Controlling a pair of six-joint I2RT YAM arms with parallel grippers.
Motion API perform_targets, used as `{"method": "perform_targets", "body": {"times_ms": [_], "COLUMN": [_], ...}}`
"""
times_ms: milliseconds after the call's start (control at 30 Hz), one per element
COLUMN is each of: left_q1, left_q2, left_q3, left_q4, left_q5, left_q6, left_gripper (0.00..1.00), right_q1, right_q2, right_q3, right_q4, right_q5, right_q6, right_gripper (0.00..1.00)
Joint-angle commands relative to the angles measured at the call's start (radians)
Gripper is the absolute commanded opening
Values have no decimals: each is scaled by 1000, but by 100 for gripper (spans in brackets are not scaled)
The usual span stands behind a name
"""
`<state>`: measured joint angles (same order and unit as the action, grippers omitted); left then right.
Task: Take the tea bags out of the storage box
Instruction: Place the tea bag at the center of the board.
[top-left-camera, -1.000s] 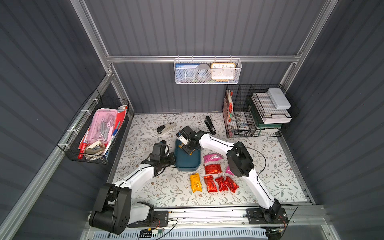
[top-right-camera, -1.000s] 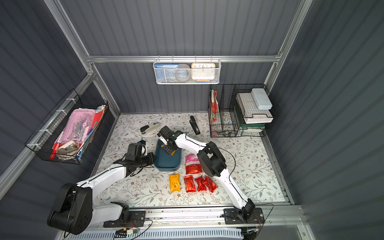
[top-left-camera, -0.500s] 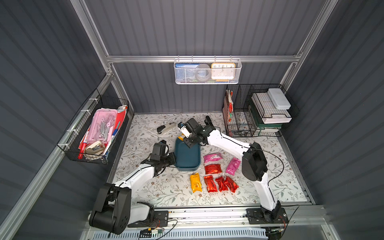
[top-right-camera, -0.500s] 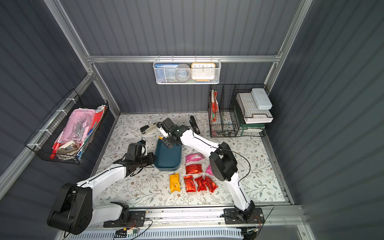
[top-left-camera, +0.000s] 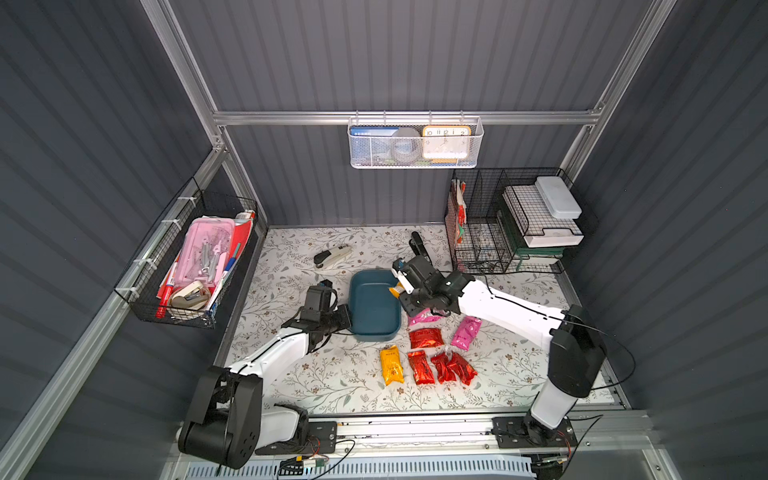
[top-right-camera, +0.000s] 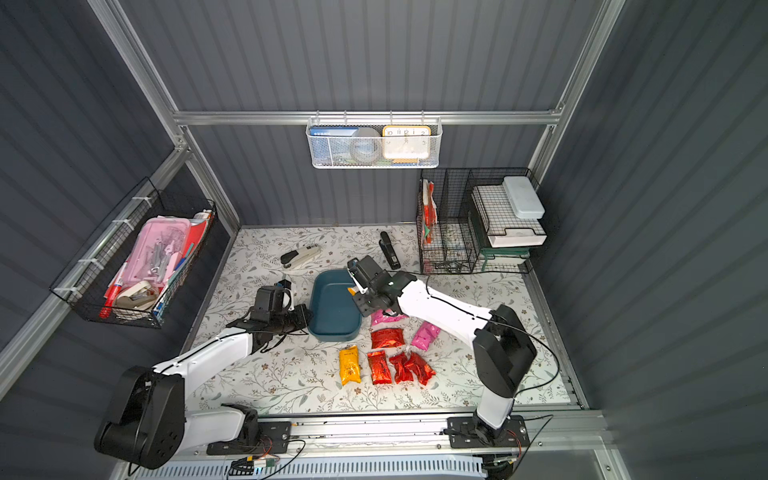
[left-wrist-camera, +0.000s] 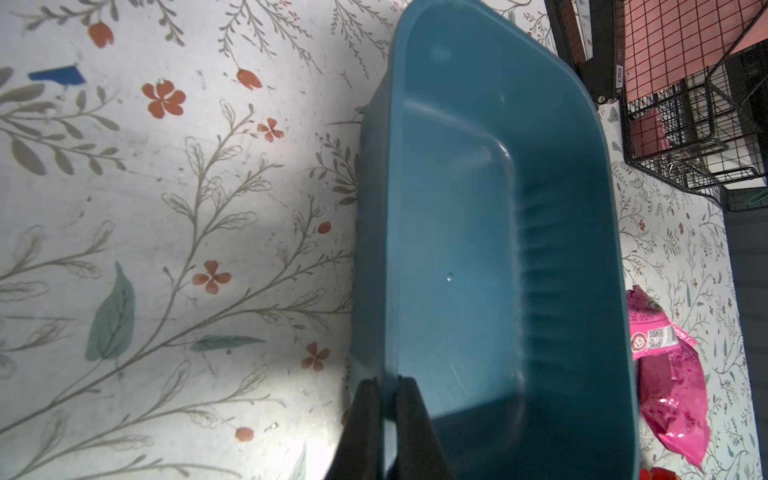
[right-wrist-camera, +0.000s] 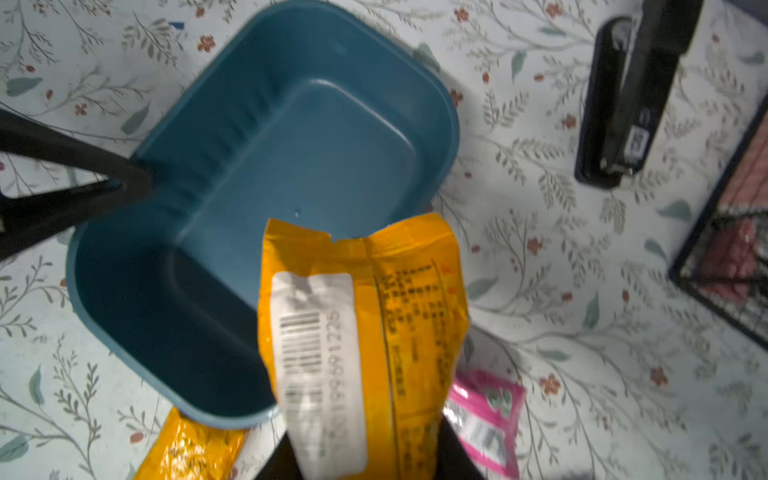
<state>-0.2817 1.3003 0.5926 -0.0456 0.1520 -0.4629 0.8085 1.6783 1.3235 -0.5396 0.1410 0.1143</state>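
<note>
Lit from overhead: dim on the grey walls (top-left-camera: 104, 124) in both top views, brightest on the floral mat (top-left-camera: 332, 374), with soft, short shadows and wide-angle stretch toward the edges. Glints on the red sachets (top-left-camera: 426, 338). Sharp on the storage box (left-wrist-camera: 457, 249) ahead of the left gripper (left-wrist-camera: 384, 415), broad shadow on the mat beside it. Blurred on the orange-yellow sachet (right-wrist-camera: 415, 332) pinched in the right gripper (right-wrist-camera: 370, 461), barcode (right-wrist-camera: 307, 340) smeared.

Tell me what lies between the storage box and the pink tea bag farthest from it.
A second pink tea bag lies between the storage box and the far pink one; both top views show it.
</note>
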Motion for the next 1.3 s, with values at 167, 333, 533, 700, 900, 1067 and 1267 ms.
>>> {"method": "perform_targets", "body": {"times_ms": [167,333,533,700,900,1067,1267], "left_q1": [1,1,1,1,1,1,2], "left_q2": [-7,-7,0,7,-3,-14,-34], "left_q3": [-2,-3,1,9,23,24,29], "left_q4": [25,31,29,21,1,-9,-31], "left_q5": [-9,-15,-15,-11,-20,-26,-43], "left_q6": [-19,-28,-28,-20,-11,-12,-16], "left_gripper": [0,0,0,15,28,36,47], "right_q1": [-98,-233,-282,-305,-314,-316,-317], "right_q2": [-187,-196,-124,-45,32,27,-89], "right_q3": [-238,-325,-337,-334,-308,-302,-326], "right_q4": [-8,56,106,152,170,160,133], "right_q5": [113,20,-15,-34,-37,-26,24], "right_q6": [160,218,222,222,222,223,217], "right_gripper": [31,32,33,34,41,58,68]}}
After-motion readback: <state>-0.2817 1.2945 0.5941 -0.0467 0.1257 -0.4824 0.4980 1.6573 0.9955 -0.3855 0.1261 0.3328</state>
